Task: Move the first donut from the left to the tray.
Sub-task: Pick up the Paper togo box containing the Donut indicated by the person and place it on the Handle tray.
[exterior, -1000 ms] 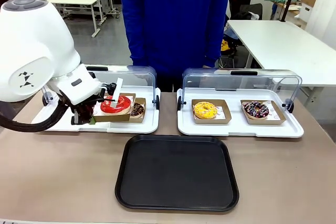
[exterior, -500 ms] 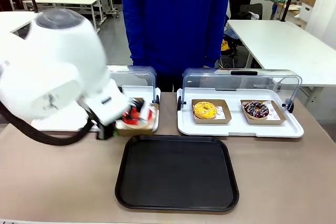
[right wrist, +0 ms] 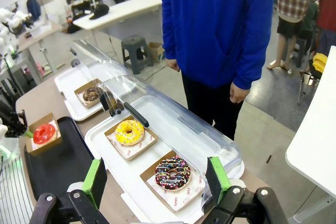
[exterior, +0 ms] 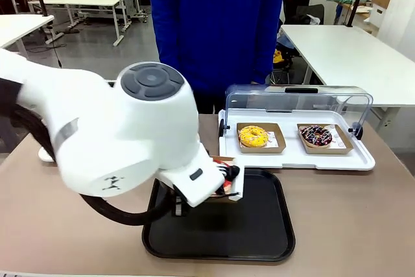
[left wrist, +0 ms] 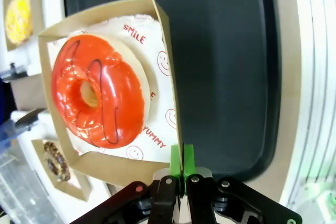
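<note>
Glossy bright red glaze with thin dark squiggled lines on the first donut from the left (left wrist: 100, 90), centre-left of the left wrist view. Brown small cardboard tray (left wrist: 157, 19) beneath, lined with white paper (left wrist: 163, 72) printed with red words and smiley faces. Black tray (exterior: 259, 225) at lower centre of the front view, on a beige-grey counter (exterior: 350, 218). Yellow donut (exterior: 253, 135) and dark chocolate donut (exterior: 316, 135) with multicoloured sprinkles at right, on a white tray (exterior: 295, 158). Green pads on the black left gripper (left wrist: 181, 161). Blue top on the person (exterior: 217, 24).
</note>
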Action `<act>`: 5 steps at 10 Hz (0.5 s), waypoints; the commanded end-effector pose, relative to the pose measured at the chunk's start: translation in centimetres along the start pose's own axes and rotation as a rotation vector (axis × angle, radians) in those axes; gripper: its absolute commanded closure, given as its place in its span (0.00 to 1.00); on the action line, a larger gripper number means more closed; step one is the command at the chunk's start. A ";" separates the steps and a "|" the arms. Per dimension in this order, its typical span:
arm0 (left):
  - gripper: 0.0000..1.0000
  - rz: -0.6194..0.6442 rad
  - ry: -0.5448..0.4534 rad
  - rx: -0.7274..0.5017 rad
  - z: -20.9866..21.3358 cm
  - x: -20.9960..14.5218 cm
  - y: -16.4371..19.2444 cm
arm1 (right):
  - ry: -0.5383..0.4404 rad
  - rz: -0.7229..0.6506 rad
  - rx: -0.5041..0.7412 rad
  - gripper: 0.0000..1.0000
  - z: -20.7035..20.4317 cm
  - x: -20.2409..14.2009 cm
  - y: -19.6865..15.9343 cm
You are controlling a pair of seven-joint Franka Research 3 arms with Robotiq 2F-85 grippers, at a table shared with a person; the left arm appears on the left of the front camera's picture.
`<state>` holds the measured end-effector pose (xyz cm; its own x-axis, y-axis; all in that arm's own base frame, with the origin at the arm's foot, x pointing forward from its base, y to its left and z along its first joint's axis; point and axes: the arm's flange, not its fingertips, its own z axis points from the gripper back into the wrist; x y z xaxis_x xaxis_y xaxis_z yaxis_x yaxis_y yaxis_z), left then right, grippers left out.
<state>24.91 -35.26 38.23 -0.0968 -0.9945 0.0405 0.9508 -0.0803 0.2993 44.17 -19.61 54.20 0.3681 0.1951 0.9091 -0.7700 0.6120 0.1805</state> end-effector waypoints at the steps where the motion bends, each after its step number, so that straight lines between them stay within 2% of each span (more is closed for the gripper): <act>1: 0.98 0.015 0.007 0.051 -1.4 1.7 0.4 | -0.010 0.008 0.004 0.00 -0.1 0.2 0.1; 5: 0.98 0.031 0.015 0.059 -3.9 2.4 -0.2 | -0.010 0.008 0.004 0.00 -0.1 0.2 0.1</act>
<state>25.55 -37.24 35.81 -0.0860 -0.9957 0.0355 0.9448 -0.0702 0.3199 44.17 -19.60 54.20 0.3682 0.1953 0.9090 -0.7701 0.6119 0.1804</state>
